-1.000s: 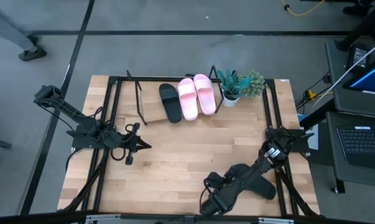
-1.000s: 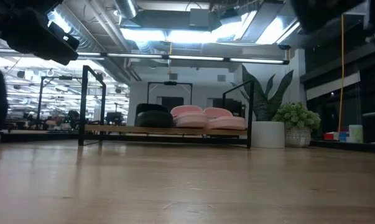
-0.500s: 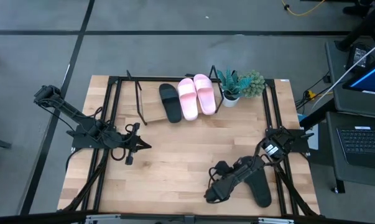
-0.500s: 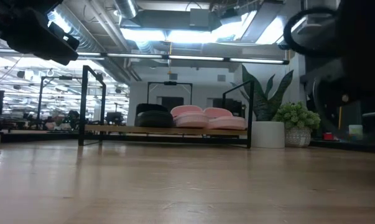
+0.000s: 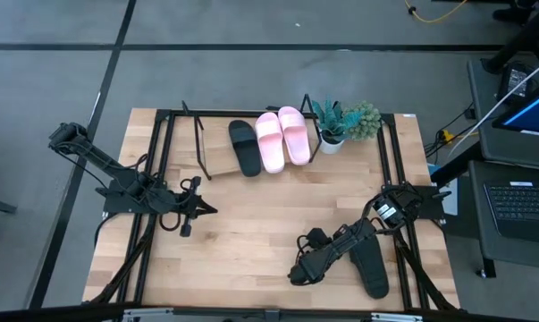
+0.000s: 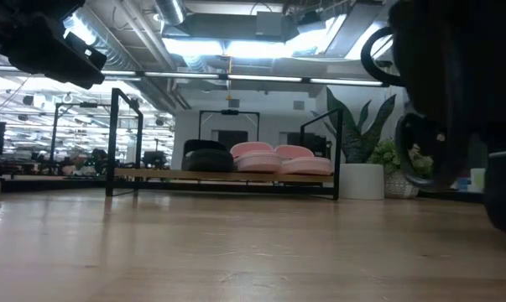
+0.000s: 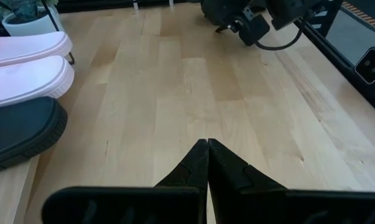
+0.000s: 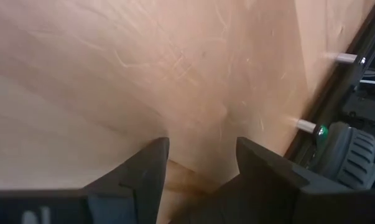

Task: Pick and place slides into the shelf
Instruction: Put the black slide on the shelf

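The shelf [image 5: 217, 154] stands at the table's far edge. It carries one black slide [image 5: 245, 148] and two pink slides [image 5: 270, 141] [image 5: 294, 134], soles on its tilted board. They also show in the low view on the shelf [image 6: 152, 175] and in the left wrist view as pink slides [image 7: 25, 78] and a black slide [image 7: 19, 130]. A second black slide [image 5: 370, 268] lies flat at the near right. My right gripper [image 5: 298, 272] [image 8: 203, 148] is open over bare wood, left of that slide. My left gripper [image 5: 208, 210] [image 7: 207, 144] waits shut at mid-left.
Two potted plants [image 5: 330, 125] [image 5: 363, 119] stand right of the shelf. A black frame [image 5: 162, 179] runs along the table's left and right sides. Bare wood lies between the shelf and both grippers. The right arm [image 6: 462, 84] fills the low view's right side.
My right arm has come down and swung toward the table's far edge, entering the low view from the right. The black slide at the near right, covered by the arm a second ago, now shows on the table beside it. The left arm has kept still.
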{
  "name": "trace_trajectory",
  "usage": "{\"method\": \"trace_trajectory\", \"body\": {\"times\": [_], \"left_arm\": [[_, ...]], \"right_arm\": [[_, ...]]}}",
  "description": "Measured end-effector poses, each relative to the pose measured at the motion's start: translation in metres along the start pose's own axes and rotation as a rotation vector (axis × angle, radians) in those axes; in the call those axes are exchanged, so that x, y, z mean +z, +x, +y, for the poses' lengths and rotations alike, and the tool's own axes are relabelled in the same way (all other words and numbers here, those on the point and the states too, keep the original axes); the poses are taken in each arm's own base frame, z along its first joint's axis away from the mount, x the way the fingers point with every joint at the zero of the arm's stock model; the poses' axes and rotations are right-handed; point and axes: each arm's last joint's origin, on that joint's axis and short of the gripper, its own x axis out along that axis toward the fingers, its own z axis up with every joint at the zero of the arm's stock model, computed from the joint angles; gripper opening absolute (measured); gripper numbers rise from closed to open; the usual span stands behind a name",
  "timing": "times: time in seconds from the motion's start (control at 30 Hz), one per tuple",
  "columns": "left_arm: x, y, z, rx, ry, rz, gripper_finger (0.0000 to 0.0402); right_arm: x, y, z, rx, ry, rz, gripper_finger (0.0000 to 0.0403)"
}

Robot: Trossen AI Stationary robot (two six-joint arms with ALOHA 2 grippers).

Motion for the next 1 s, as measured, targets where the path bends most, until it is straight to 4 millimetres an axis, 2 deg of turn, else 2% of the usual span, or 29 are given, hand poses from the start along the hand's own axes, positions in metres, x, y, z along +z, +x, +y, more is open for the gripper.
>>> {"method": "trace_trajectory", "body": {"times": [0.4, 0.57, 1.0], "left_arm": [[-0.001, 0.000, 0.000, 0.001, 0.011, 0.008, 0.0000], [-0.001, 0.000, 0.000, 0.002, 0.012, 0.009, 0.0000], [-0.004, 0.000, 0.001, 0.008, 0.028, 0.043, 0.0000]], "right_arm": [[0.002, 0.000, 0.001, 0.009, 0.009, -0.007, 0.0197], [0.008, -0.001, 0.000, 0.020, 0.082, 0.016, 0.0189], [0.029, -0.030, 0.000, 0.137, 0.094, -0.011, 0.0160]]}}
